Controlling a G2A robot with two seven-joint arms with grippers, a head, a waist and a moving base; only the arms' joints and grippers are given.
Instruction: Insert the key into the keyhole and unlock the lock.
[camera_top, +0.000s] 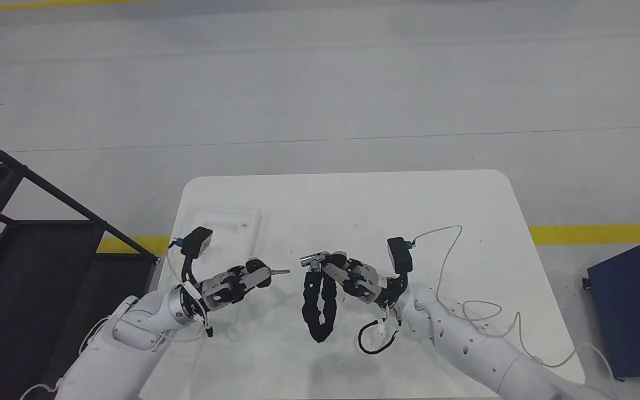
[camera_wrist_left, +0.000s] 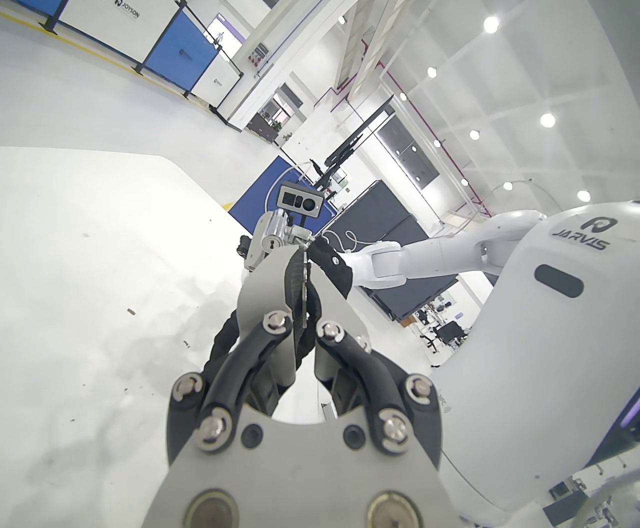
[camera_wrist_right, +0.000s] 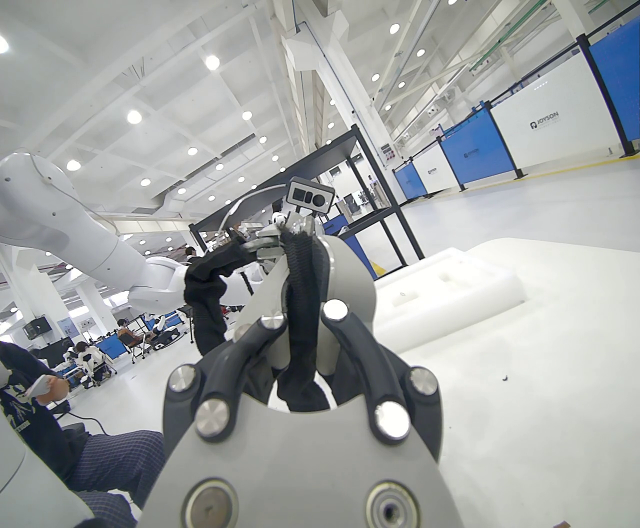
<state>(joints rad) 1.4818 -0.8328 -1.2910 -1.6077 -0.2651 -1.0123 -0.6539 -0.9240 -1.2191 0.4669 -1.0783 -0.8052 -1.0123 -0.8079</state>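
Note:
My left gripper (camera_top: 262, 272) (camera_wrist_left: 302, 265) is shut on the key (camera_top: 279, 271) (camera_wrist_left: 300, 287), whose blade points across the table at the lock. The lock is a silver cylinder (camera_top: 314, 260) (camera_wrist_left: 271, 235) on a black fabric-sleeved cable loop (camera_top: 320, 305) (camera_wrist_right: 301, 280). Its keyhole faces the key, a short gap from the tip. My right gripper (camera_top: 333, 267) (camera_wrist_right: 300, 250) is shut on the black sleeve just behind the cylinder and holds it above the white table (camera_top: 450, 215). The loop hangs down onto the tabletop.
A white foam tray (camera_top: 226, 224) (camera_wrist_right: 450, 290) with cut-out pockets lies at the table's back left. A thin white cable (camera_top: 445, 245) trails over the right part of the table. A black rack (camera_top: 40, 255) stands off the left edge.

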